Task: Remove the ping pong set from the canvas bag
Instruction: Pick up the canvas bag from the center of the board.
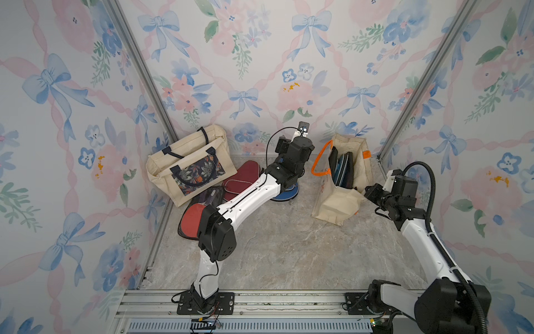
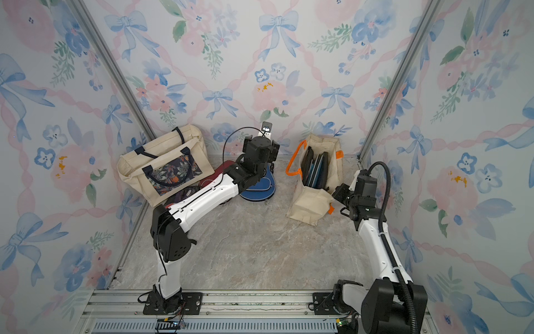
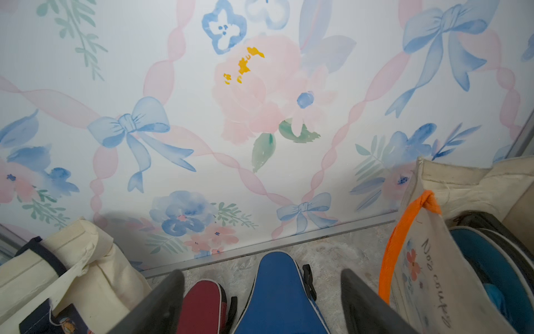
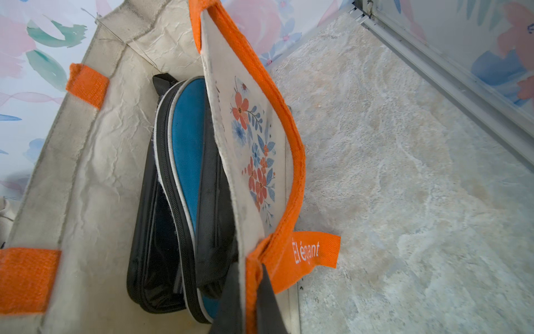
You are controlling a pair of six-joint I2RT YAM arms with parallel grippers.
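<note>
Starting with the marbled tabletop, you have 2 cream bags standing at its far side, well apart. The navy-handled bag leans in the far left corner; the orange-handled canvas bag stands open towards the right. Beside the navy-handled bag lies the part of the ping pong set that is out: a maroon case, a red-faced paddle in a dark see-through pouch nearer you, and a blue case flat on the table under your left wrist. Inside the orange-handled canvas bag a teal case stands on edge among black mesh pouches. Your left gripper hangs over the blue case's narrow end with its jaws wide, holding nothing; that case and the tip of the maroon one show between the fingers. Your right gripper is clamped tight on the bag's rim, where the orange handle is sewn on.
</note>
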